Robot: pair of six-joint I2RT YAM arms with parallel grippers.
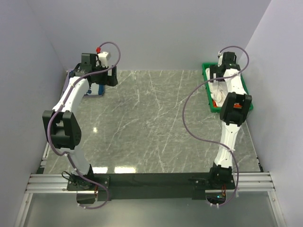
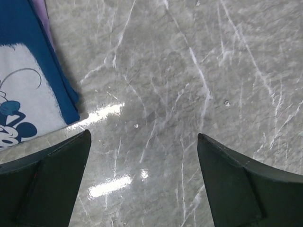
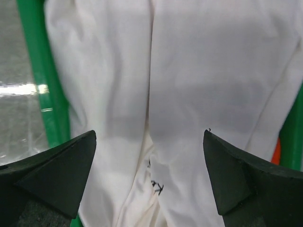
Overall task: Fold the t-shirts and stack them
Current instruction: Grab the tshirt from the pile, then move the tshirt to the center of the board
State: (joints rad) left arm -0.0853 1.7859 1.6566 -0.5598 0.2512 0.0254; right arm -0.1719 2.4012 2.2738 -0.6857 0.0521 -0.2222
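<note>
A folded navy t-shirt with a white graphic lies at the table's far left edge, upper left in the left wrist view. My left gripper hangs open over bare table just right of it, touching nothing. From above, this gripper sits beside the navy shirt. A crumpled white t-shirt fills the green bin. My right gripper stands open directly above it, nothing between its fingers. In the top view that gripper hovers over the white shirt. A sliver of orange cloth peeks from under the white one.
The green plastic bin stands at the table's far right; its wall runs down the left of the right wrist view. A lilac edge shows beside the navy shirt. Grey walls close in on three sides of the marbled table.
</note>
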